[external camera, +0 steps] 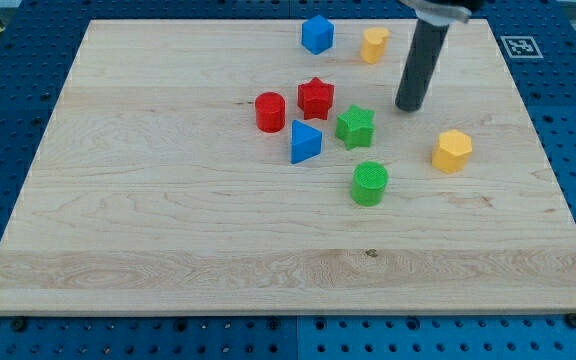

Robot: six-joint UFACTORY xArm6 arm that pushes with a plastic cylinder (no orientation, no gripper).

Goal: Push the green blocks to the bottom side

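A green star block (355, 127) lies near the middle of the wooden board (168, 220). A green cylinder (369, 184) stands just below it. My tip (408, 107) rests on the board to the upper right of the green star, a short gap away, touching no block.
A red star (316, 98) and a red cylinder (270, 111) lie left of the green star, with a blue triangular block (305, 142) below them. A blue block (317, 34) and a yellow block (374, 45) sit near the top edge. A yellow hexagonal block (452, 151) lies at the right.
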